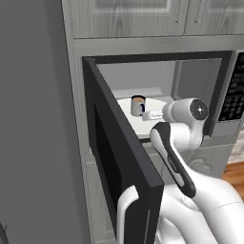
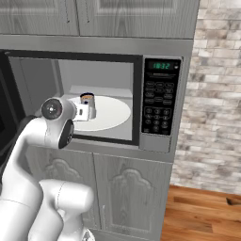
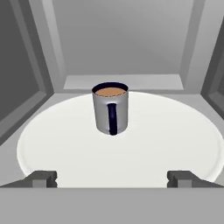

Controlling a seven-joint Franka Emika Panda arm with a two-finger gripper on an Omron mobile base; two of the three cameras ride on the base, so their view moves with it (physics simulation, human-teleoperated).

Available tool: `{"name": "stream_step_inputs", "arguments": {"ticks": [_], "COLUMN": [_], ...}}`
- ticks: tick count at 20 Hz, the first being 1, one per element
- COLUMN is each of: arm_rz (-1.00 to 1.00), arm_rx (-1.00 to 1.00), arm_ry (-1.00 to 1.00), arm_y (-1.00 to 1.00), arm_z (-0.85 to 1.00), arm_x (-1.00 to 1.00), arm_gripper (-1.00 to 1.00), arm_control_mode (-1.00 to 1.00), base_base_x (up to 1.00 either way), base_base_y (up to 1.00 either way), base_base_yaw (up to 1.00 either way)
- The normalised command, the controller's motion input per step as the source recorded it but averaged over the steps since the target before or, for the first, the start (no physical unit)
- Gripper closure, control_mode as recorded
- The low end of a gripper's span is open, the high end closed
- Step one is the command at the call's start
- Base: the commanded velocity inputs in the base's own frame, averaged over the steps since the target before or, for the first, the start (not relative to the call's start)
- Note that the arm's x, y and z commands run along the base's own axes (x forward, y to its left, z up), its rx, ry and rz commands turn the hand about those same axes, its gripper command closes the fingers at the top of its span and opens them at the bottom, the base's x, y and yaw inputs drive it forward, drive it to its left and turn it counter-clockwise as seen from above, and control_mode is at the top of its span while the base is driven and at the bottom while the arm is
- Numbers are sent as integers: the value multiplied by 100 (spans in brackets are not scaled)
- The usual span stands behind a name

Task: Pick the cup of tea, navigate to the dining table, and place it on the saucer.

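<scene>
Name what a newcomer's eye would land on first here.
The cup of tea stands upright on the white microwave plate, inside the open microwave, handle turned toward the hand. The open gripper is short of the cup, its fingertips apart. The black door juts out at left.

Left base view looks from behind-left past the open door (image 1: pixel 119 157) into the microwave (image 1: pixel 157 90); right base view faces it squarely from behind-right. Hand view sits close inside, sharing the white plate (image 3: pixel 175 144).
</scene>
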Motion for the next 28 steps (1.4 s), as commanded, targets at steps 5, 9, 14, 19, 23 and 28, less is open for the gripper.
{"name": "stream_step_inputs", "arguments": {"ticks": [5, 9, 14, 19, 23, 28], "arm_rz": [0, 0, 0, 0, 0, 0], "arm_rx": [-1, 0, 0, 0, 0, 0], "arm_ry": [0, 0, 0, 0, 0, 1], "arm_y": [20, 4, 1, -8, 0, 0], "arm_z": [1, 0, 0, 0, 0, 0], "arm_x": [31, 30, 24, 4, 15, 14], "arm_gripper": [-100, -100, -100, -100, -100, -100], "arm_control_mode": [-100, -100, -100, -100, -100, -100], "base_base_x": [0, 0, 0, 0, 0, 0], "base_base_y": [0, 0, 0, 0, 0, 0], "base_base_yaw": [0, 0, 0, 0, 0, 0]}}
